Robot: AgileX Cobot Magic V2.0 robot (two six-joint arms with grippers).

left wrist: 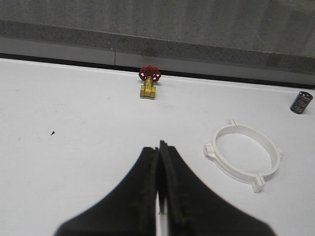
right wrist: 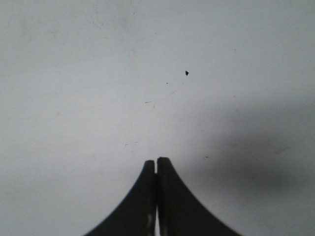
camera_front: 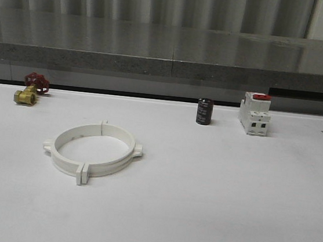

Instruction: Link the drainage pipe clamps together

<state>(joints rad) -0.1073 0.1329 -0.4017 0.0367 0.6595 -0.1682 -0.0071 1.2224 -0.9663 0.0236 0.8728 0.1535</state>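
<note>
1. The drainage pipe clamps (camera_front: 92,151) lie flat on the white tabletop (camera_front: 217,197), the two white half-rings set end to end so that they form one wide ring.
2. In the front view the ring sits left of the tabletop's middle, toward 9 o'clock from the centre of the picture.
3. On the ring's own clock face, the paired end tabs meet at about 12 o'clock and at about 6 o'clock, where the near joint sticks out toward the camera. Side lugs project at about 9 o'clock and 3 o'clock.
4. Whether the tabs are actually locked together or only touching cannot be told.
5. A brass valve with a red handwheel (camera_front: 31,90) stands near the far edge of the tabletop, at about 11 o'clock from the ring and well apart from it.
6. A small dark cylinder (camera_front: 204,111) stands upright near the far edge, at about 2 o'clock from the ring.
7. A white boxy breaker with a red top (camera_front: 254,113) stands just to the right of the cylinder, apart from it.
8. The left pincer (left wrist: 159,147) has its two dark fingers pressed together with nothing between them. It is above bare tabletop, away from the ring (left wrist: 243,154), the valve (left wrist: 149,81) and the cylinder (left wrist: 300,102).
9. The right pincer (right wrist: 156,162) is likewise closed and empty, its fingers meeting over plain white tabletop marked by a few small specks.
</note>
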